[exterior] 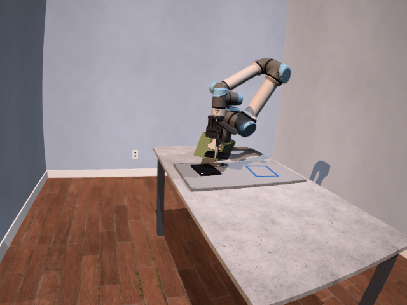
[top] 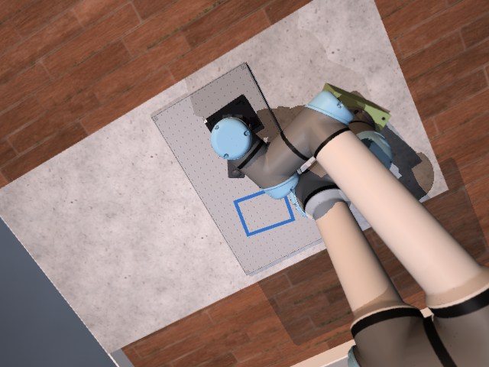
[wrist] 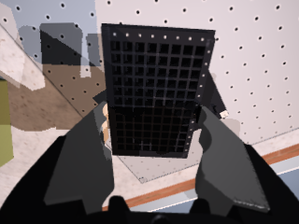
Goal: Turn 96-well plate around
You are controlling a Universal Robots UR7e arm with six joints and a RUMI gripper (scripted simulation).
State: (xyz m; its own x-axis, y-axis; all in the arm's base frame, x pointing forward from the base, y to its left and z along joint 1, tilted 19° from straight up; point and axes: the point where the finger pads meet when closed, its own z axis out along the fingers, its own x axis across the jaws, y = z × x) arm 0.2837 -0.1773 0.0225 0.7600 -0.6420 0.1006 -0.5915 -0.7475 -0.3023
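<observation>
The black 96-well plate (wrist: 156, 84) (exterior: 218, 154) hangs in the air, level, with its wells facing up. My gripper (wrist: 153, 104) (exterior: 215, 150) is shut on its two long sides. The black nest N1 (exterior: 205, 169) (wrist: 216, 98) (top: 241, 103) lies on the perforated board (top: 189, 150) (exterior: 229, 183) (wrist: 262, 56) under the plate. In the wrist view it peeks out on both sides, turned at an angle to the plate, with a small white mark at one corner. In the top view the wrist hides the gripper and most of the plate.
A blue outlined rectangle (top: 241, 218) (exterior: 267, 176) is marked on the board to the right of the nest. The olive base block (top: 367, 104) (exterior: 201, 145) of the arm stands behind the board. The board lies on a grey table (exterior: 279, 229) (top: 98, 205).
</observation>
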